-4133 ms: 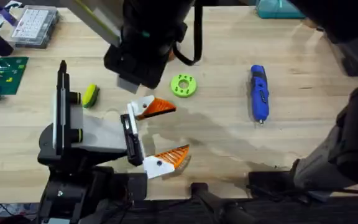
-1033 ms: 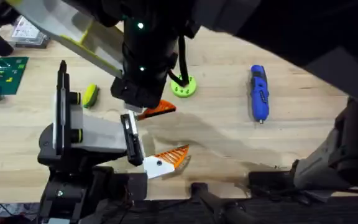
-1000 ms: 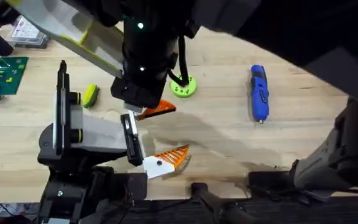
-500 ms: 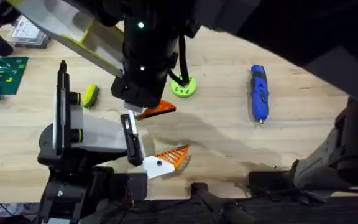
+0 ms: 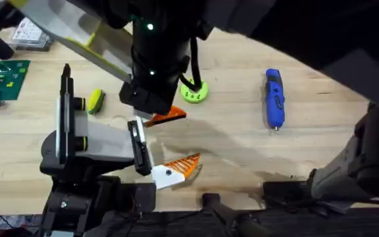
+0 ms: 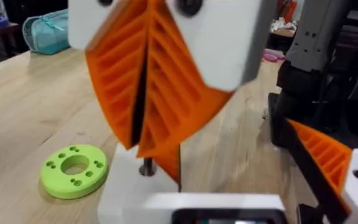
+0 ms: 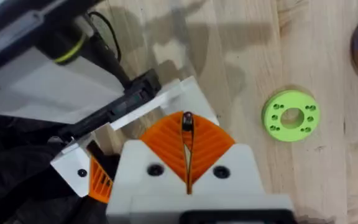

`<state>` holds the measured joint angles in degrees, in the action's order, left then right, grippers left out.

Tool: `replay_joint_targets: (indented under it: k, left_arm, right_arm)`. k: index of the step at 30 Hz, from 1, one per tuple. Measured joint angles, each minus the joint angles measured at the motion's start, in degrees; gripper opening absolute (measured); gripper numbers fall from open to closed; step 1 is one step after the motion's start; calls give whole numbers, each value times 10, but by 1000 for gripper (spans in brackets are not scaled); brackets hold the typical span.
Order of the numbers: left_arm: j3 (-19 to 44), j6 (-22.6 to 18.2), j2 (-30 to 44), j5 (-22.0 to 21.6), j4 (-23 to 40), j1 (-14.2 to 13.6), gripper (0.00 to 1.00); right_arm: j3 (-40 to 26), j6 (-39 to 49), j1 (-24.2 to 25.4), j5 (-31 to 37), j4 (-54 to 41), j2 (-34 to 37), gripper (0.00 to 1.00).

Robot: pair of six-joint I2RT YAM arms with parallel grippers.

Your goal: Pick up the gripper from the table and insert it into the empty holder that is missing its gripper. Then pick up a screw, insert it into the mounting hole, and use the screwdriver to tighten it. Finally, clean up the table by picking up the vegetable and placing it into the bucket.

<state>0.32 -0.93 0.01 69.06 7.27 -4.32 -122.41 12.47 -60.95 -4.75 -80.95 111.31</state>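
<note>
Orange finger sits at the far side of the left gripper, its white base seated against the holder. The paler matching finger stands well apart on the near side, so the left jaws are spread wide with nothing between them. From the left of the table: a green circuit board and a clear parts box at the far left edge, then the toy corn cob lying beside the left arm. The right arm reaches across the middle, over the orange finger. The right gripper has its pads clenched on a small dark screw, whose tip is at the white base. The lime-green ring lies just beyond. The blue screwdriver lies well to the right, untouched.
</note>
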Motion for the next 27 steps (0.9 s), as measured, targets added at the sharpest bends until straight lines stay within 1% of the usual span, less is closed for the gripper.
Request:
replay_joint_targets:
  k: [27]
  left_arm:
    - [0,3,0,2,0,0,990]
  right_arm:
    - [13,0,0,0,11,0,7]
